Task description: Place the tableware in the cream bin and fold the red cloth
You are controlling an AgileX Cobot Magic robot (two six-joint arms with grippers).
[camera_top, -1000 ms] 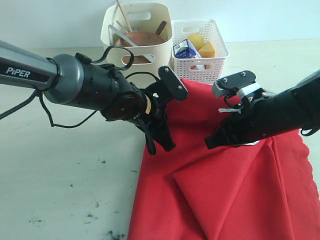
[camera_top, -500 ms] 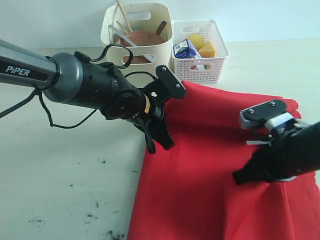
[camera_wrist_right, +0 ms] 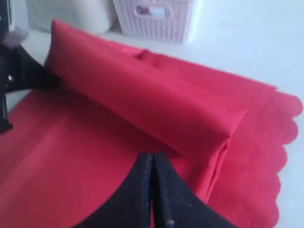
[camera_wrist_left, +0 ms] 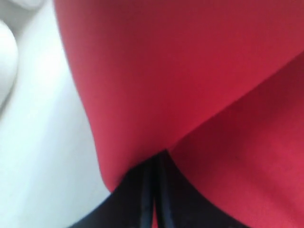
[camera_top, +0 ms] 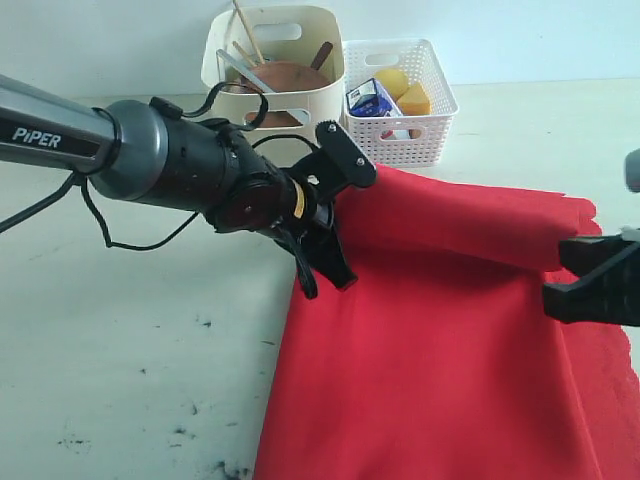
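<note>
The red cloth (camera_top: 420,380) covers the right half of the table, and a raised fold runs across its far part between my two grippers. My left gripper (camera_top: 335,278) is shut on the cloth's left edge, where red fabric (camera_wrist_left: 166,71) meets its tips (camera_wrist_left: 154,159). At the right edge of the exterior view my right gripper (camera_top: 560,275) is shut on nothing by the red cloth (camera_wrist_right: 142,95), its tips (camera_wrist_right: 152,156) just under the fold. The cream bin (camera_top: 270,30) stands at the back, holding a brown plate (camera_top: 285,78), knife (camera_top: 235,68), chopsticks (camera_top: 245,30) and spoon (camera_top: 322,55).
A white lattice basket (camera_top: 415,140) beside the bin holds a milk carton (camera_top: 372,98), a lemon (camera_top: 392,80) and a cheese wedge (camera_top: 414,98). The cloth's far edge touches the basket's base. The left arm's thick body (camera_top: 170,165) and cables hang over the table's left half.
My right gripper has pulled the cloth from the middle out to the right, opening the diagonal flap into a long raised fold. The left gripper has barely moved.
</note>
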